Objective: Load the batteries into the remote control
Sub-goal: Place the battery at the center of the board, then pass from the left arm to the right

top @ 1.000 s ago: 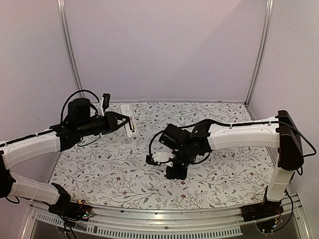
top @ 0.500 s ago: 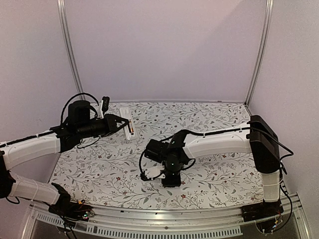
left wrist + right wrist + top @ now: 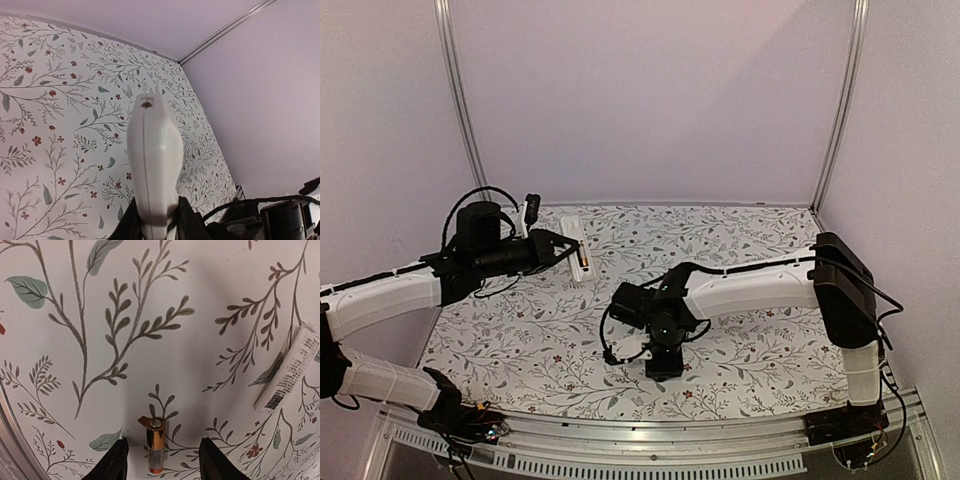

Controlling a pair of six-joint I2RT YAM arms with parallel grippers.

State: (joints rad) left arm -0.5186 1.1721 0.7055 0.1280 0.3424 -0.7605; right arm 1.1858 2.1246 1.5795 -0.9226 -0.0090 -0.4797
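Nearest us, the right gripper (image 3: pixel 162 462) stands open just above the flowered cloth (image 3: pixel 200 315), with a finger on either side of one battery (image 3: pixel 155 446) lying flat (a printed white strip (image 3: pixel 292 365) lies off to one side). Farther back on the left, we find the left gripper (image 3: pixel 157 222) clamped on the remote control (image 3: pixel 152 145), which points toward the far wall.

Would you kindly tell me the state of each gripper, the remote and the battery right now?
left gripper, shut on the remote control.
remote control, gripped around its middle, raised off the cloth.
right gripper, open, jaws either side of the battery.
battery, lying loose on the cloth, untouched.
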